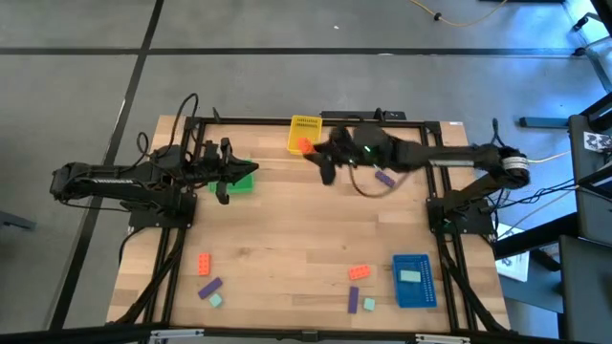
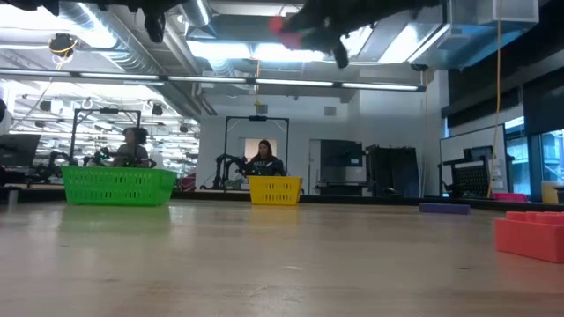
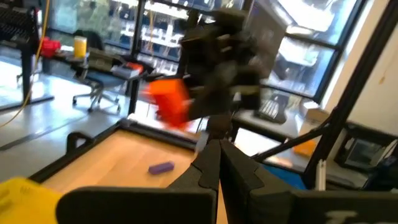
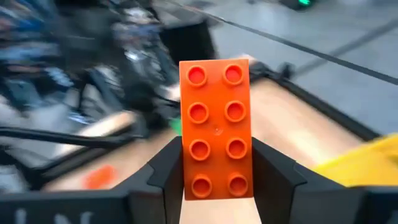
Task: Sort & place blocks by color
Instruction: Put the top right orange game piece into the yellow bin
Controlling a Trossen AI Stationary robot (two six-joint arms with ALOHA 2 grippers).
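Presently: right gripper point(image 4: 217, 177) clamps an orange-red studded plastic brick point(image 4: 217, 127) aloft near the far yellow perforated tray point(image 1: 305, 133). Step: carrying; next, likely lowering and release. Left gripper point(image 1: 226, 178) clenched, empty.

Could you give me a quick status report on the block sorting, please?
Right gripper shut on orange brick, up beside yellow tray. Left gripper shut, empty, over green tray. Nothing in the way.
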